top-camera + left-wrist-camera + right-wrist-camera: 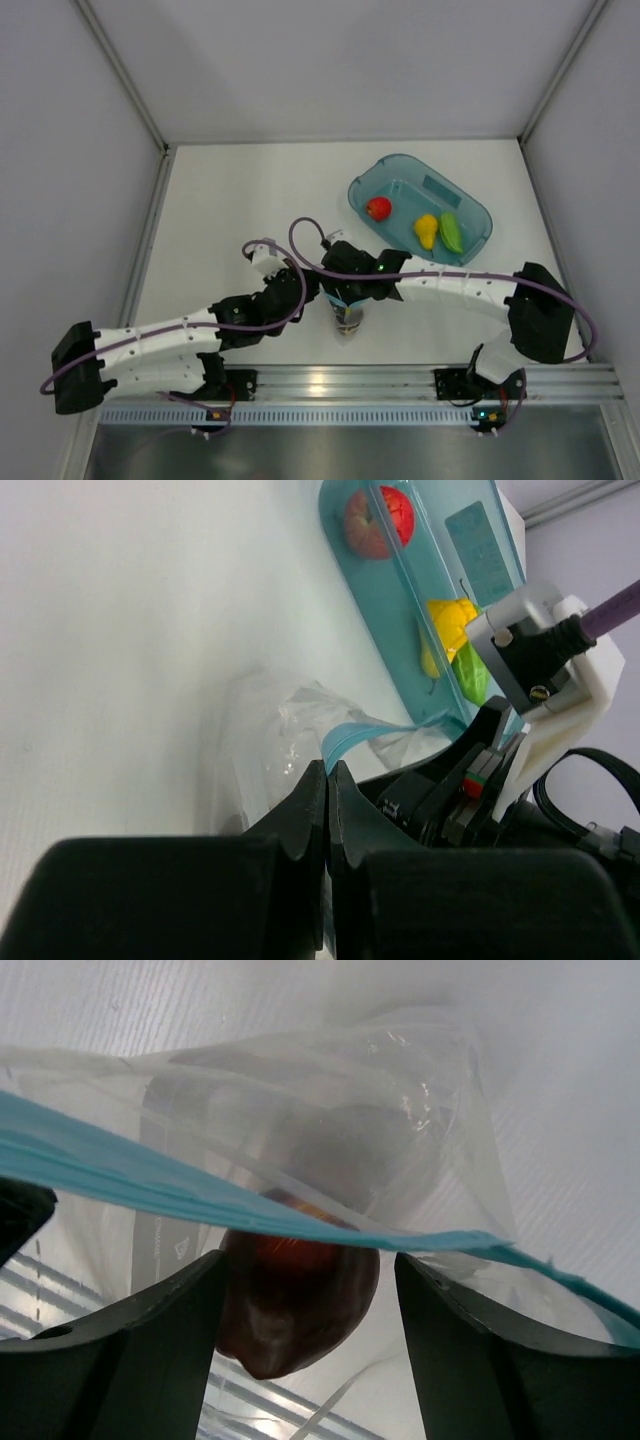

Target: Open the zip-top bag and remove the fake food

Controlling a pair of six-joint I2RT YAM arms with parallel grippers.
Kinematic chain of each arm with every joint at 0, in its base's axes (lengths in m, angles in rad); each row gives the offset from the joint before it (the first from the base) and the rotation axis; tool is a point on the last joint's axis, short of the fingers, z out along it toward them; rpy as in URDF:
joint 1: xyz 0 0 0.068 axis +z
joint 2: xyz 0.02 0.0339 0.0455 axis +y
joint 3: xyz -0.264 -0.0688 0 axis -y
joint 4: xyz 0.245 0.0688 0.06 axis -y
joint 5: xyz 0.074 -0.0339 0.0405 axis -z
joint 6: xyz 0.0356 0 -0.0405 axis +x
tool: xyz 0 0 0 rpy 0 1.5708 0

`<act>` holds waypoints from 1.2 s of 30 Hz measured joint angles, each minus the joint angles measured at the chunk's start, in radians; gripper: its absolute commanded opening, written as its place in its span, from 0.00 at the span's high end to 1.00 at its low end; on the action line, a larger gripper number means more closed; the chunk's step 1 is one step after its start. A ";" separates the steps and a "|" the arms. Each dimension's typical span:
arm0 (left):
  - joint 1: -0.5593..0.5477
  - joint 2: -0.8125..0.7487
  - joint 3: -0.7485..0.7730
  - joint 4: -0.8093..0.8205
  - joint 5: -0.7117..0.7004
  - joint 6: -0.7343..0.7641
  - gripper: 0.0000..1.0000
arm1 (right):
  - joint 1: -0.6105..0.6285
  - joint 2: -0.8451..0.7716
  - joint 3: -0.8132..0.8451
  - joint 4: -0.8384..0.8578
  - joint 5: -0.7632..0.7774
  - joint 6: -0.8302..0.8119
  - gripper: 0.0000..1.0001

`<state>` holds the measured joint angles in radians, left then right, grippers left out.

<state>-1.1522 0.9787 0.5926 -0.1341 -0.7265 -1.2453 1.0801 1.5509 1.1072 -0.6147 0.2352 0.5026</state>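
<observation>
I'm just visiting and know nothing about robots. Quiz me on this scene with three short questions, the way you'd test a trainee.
1. Multiple choice: how many fake food pieces lie in the teal tray? A) two B) three C) four
2. True or false: the left fingers are shut on the blue strip of the zip-top bag.
3. Short answer: what colour is the piece inside the bag, between the spread right fingers?

Key: 1) B: red, yellow and green. 2) True. 3) Dark maroon.
</observation>
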 measured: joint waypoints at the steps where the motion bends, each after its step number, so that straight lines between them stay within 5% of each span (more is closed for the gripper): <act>1: -0.003 0.006 0.005 -0.001 -0.015 0.002 1.00 | 0.000 -0.004 -0.005 0.001 -0.010 0.000 0.28; 23: -0.072 0.089 0.029 -0.088 -0.119 0.070 1.00 | 0.005 -0.002 -0.152 0.152 -0.121 0.078 0.19; 27: -0.074 0.093 0.029 -0.102 -0.118 0.080 1.00 | 0.006 0.008 -0.152 0.155 -0.121 0.079 0.10; 32: -0.075 0.116 0.034 -0.131 -0.105 0.102 1.00 | 0.009 0.031 -0.152 0.160 -0.119 0.078 0.10; 36: -0.075 0.134 0.036 -0.138 -0.100 0.108 1.00 | 0.011 0.046 -0.152 0.159 -0.114 0.079 0.21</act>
<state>-1.2274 1.1126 0.6285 -0.2718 -0.8261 -1.1374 1.0916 1.5970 0.9554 -0.4553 0.1207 0.5812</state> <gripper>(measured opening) 0.022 0.859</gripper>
